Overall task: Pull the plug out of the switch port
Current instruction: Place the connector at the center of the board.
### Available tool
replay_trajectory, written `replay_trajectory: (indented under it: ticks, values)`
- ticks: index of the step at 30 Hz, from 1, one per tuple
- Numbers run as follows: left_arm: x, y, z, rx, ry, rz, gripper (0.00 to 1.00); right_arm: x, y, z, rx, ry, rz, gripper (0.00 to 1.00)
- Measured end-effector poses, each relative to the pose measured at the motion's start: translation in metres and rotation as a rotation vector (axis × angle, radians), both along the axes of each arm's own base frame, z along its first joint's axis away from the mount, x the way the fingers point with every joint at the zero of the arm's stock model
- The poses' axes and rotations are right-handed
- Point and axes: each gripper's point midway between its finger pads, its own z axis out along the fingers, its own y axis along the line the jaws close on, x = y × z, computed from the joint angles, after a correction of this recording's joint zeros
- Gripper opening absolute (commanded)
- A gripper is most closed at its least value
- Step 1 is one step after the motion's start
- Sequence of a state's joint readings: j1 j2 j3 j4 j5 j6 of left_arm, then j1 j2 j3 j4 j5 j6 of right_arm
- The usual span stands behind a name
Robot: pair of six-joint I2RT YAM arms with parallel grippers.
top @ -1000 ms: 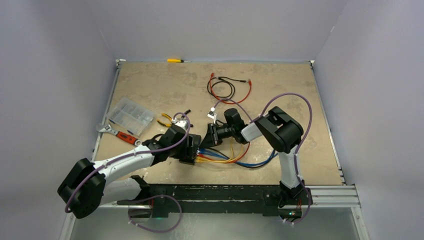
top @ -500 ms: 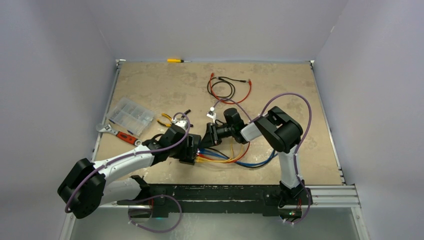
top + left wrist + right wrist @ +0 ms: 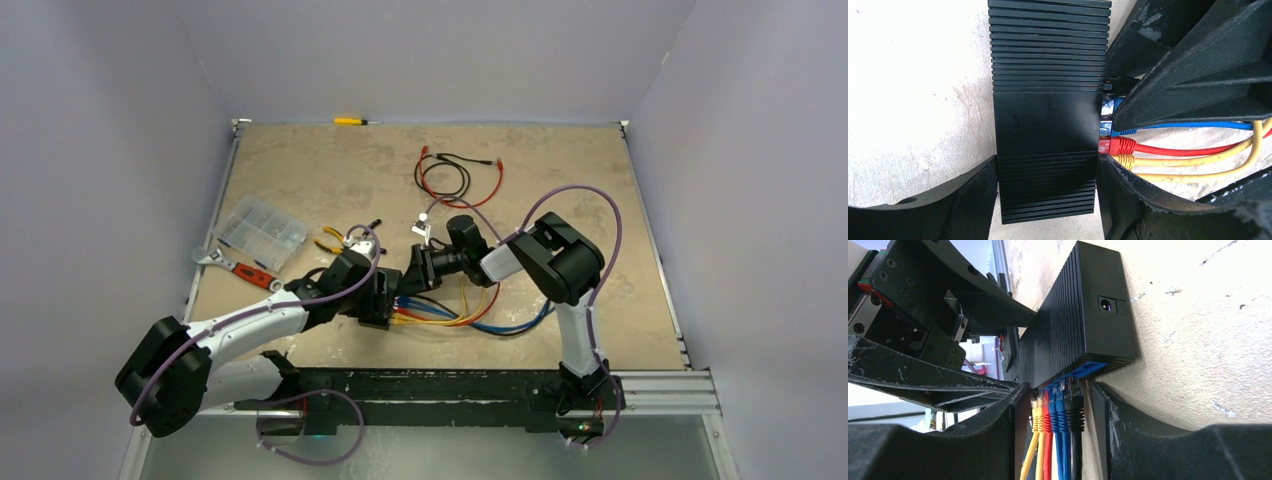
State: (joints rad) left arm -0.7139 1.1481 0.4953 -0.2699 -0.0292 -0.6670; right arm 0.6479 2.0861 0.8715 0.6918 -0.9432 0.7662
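Observation:
The switch point(image 3: 1048, 125) is a flat black ribbed box lying on the table, with my left gripper point(image 3: 1047, 167) shut on its near end, one pad on each long side. From its socket face run several plugs: yellow point(image 3: 1038, 415), red point(image 3: 1048, 412), two blue point(image 3: 1060, 410) and black point(image 3: 1075, 410). My right gripper point(image 3: 1058, 390) stands open around this row, with a gap showing beside the black plug. In the top view both grippers meet at mid-table, the left gripper point(image 3: 378, 298) and the right gripper point(image 3: 412, 275), and they hide most of the switch.
Coloured cables point(image 3: 480, 315) trail right from the switch across the table. A clear compartment box point(image 3: 262, 231), a wrench point(image 3: 235, 265) and pliers point(image 3: 330, 240) lie to the left. Red and black leads point(image 3: 450, 175) lie coiled behind, and a yellow screwdriver point(image 3: 350, 121) sits at the back edge.
The right gripper has edged slightly left toward the switch. The left arm and the switch have not moved.

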Motion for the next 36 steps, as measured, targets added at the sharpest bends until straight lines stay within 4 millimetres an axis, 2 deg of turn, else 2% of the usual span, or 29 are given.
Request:
replay_trajectory:
  ticks: [3, 9, 17, 24, 33, 36]
  values:
    - [0.0, 0.0, 0.0, -0.001, 0.001, 0.001, 0.0, 0.001, 0.0, 0.001, 0.003, -0.004, -0.001, 0.51]
    - [0.0, 0.0, 0.0, -0.001, 0.001, 0.001, 0.0, 0.004, 0.0, -0.001, -0.006, -0.008, -0.015, 0.37]
    - [0.0, 0.0, 0.0, -0.002, 0.001, 0.001, 0.0, 0.011, -0.004, -0.002, -0.013, -0.006, -0.042, 0.47]
    - [0.0, 0.0, 0.0, -0.003, 0.001, 0.0, 0.0, 0.015, -0.003, -0.002, -0.012, -0.015, -0.047, 0.38]
    - [0.0, 0.0, 0.0, 0.0, -0.002, 0.002, 0.0, 0.014, -0.004, -0.005, -0.019, -0.009, -0.046, 0.18]
    - [0.0, 0.0, 0.0, 0.001, -0.002, 0.002, 0.0, 0.013, -0.003, -0.004, -0.013, -0.011, -0.041, 0.04]
